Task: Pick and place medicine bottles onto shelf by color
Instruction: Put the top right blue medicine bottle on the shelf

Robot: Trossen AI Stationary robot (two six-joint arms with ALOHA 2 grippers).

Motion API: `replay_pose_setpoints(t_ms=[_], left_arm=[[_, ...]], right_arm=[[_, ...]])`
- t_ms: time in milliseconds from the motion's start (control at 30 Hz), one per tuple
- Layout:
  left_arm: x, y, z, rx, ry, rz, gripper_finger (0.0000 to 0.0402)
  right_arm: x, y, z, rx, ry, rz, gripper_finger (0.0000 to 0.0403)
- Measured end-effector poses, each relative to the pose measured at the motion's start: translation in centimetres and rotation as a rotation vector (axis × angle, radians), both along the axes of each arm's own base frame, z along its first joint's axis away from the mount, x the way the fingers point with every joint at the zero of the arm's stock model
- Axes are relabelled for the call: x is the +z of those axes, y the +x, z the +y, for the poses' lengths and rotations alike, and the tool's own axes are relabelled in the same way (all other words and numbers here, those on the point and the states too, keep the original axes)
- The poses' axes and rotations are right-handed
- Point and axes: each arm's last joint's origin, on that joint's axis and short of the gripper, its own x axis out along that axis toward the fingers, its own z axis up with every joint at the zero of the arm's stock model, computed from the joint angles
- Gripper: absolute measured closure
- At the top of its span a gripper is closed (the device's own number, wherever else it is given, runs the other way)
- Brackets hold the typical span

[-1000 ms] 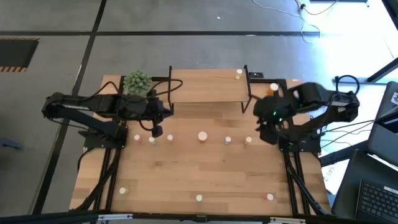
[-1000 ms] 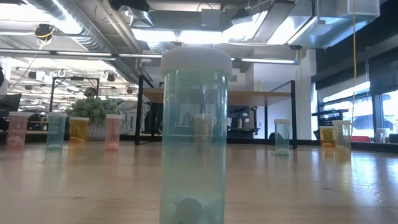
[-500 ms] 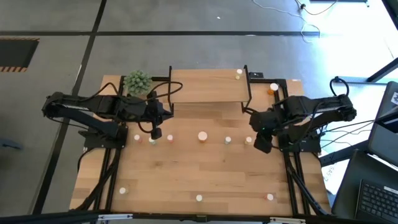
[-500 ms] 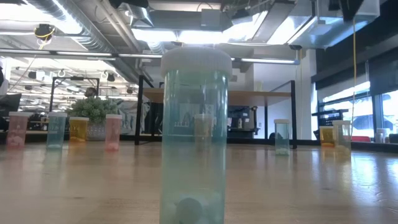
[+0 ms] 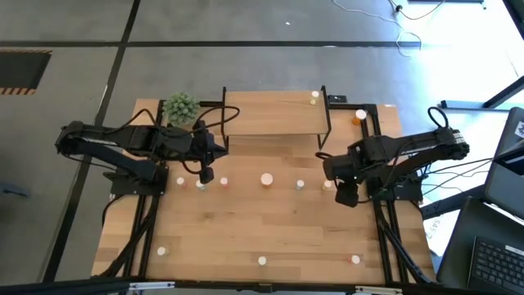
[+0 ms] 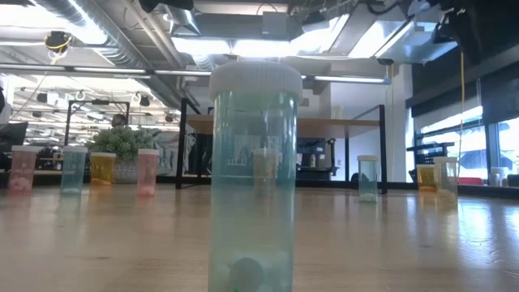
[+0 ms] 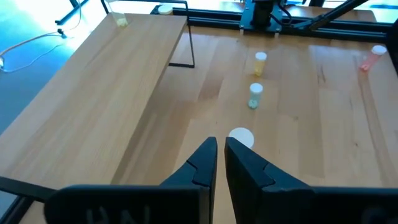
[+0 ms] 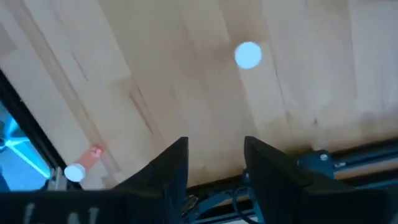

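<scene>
From above, your right pincer hovers by a yellow bottle on the worktop; the shelf holds one bottle. Its wrist view shows the fingers apart, empty. Your left pincer, fingers together, waits. I judge you're reaching: lower, then close.

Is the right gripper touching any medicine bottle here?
Apart. In the right wrist view, the right gripper has open fingers with bare table between them; the nearest bottle stands clear.
</scene>
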Motion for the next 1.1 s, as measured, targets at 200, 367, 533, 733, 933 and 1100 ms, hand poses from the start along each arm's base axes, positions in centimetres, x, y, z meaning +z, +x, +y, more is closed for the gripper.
replay_pose_setpoints(t_ms=[200, 367, 533, 733, 933, 1100], left_arm=[[0.0, 0.0, 0.0, 0.0, 0.0, 0.0, 0.0374], [0.0, 0.0, 0.0, 0.0, 0.0, 0.0, 0.0374], [0.0, 0.0, 0.0, 0.0, 0.001, 0.0, 0.0374], [0.0, 0.0, -0.1, -0.032, -0.017, 0.002, 0.0374], [0.0, 0.0, -0.1, -0.017, -0.059, -0.01, 0.0374], [0.0, 0.0, -0.1, -0.022, -0.063, -0.01, 0.0374]], right_arm=[[0.0, 1.0, 0.1, 0.084, -0.004, -0.104, 0.0244], [-0.2, 1.5, 0.0, 0.136, -0.011, -0.112, 0.0244], [-0.8, 2.2, -0.2, 0.165, -0.02, -0.087, 0.0244], [-1.5, 3.0, 0.0, 0.315, -0.034, -0.087, 0.0244], [-1.5, 4.8, -0.5, 0.332, -0.042, -0.229, 0.0244], [-2.3, 6.9, -1.7, 0.324, -0.042, -0.302, 0.0244]])
